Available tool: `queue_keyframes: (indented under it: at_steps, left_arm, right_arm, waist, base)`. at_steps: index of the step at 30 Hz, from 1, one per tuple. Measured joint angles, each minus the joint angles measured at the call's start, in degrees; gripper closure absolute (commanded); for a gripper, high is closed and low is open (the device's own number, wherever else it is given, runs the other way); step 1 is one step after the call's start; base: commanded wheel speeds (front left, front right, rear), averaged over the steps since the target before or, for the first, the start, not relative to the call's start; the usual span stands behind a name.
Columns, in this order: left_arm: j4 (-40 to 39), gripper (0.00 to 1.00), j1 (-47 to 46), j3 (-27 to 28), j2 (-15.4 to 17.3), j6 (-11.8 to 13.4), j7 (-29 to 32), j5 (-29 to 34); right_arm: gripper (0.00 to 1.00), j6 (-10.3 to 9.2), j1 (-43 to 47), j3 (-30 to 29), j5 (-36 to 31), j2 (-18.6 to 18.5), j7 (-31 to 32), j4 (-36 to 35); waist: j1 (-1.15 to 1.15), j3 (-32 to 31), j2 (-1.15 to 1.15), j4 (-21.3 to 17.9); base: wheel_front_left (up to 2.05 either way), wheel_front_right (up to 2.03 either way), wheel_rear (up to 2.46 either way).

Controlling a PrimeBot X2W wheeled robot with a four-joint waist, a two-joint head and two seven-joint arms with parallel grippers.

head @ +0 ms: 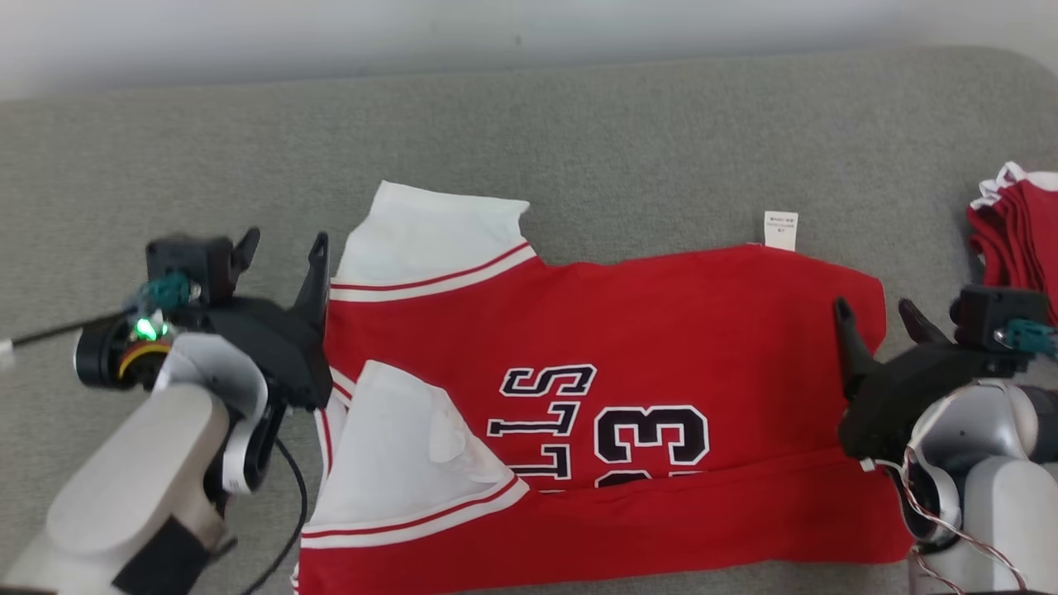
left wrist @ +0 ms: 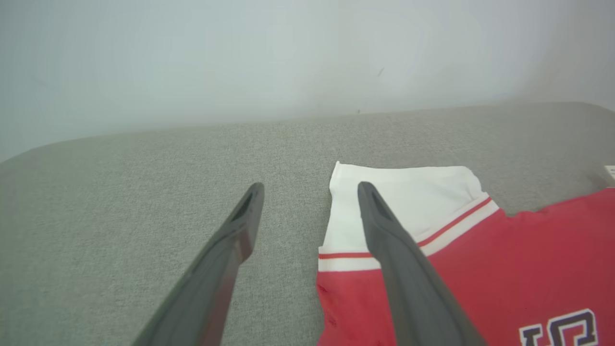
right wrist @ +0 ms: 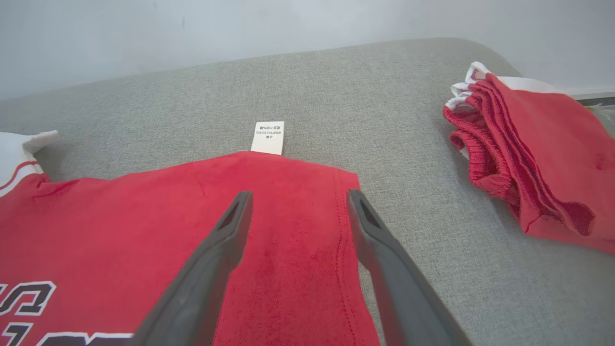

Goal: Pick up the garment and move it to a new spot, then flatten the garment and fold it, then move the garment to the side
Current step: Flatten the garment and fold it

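Red pile (head: 1015, 235) far right. Shirt (head: 661, 330) flat between left gripper (head: 285, 240) and right gripper (head: 874, 306), both spread wide, holding nothing.

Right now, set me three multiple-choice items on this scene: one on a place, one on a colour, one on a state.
1. Where does the white care label sit?
A. At the far edge of the jersey
B. On the near sleeve
C. Across the printed numbers

2. What colour are the jersey's sleeves?
A. Black
B. White with red stripes
C. Grey

3. What state is the left end effector in?
A. Shut on a sleeve
B. Shut on nothing
C. Open

Key:
1 A: the label sticks out from the far edge onto the grey cushion.
2 B: both sleeves are white, with red bands near the seam.
3 C: its two fingers stand well apart in the left wrist view.
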Motion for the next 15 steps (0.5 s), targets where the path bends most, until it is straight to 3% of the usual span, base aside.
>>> queue_keyframes:
  at_steps: [12,15]
  left_arm:
    - [19.3,0.00,-15.7,-3.1,-2.9,-8.1,5.2,1.8]
    - [22.3,0.00,-17.8,-3.3,-3.2,-8.7,5.7,2.3]
  right_arm:
    - [0.00,0.00,-6.0,4.9,0.2,0.0,-3.1,2.7]
    - [0.00,0.00,-6.2,5.0,0.3,-0.1,-3.6,3.2]
  waist:
    - [0.00,6.5,0.00,-4.9]
    - [0.01,7.8,0.00,-6.2]
  base:
    - [0.00,0.00,0.00]
    - [0.00,0.00,0.00]
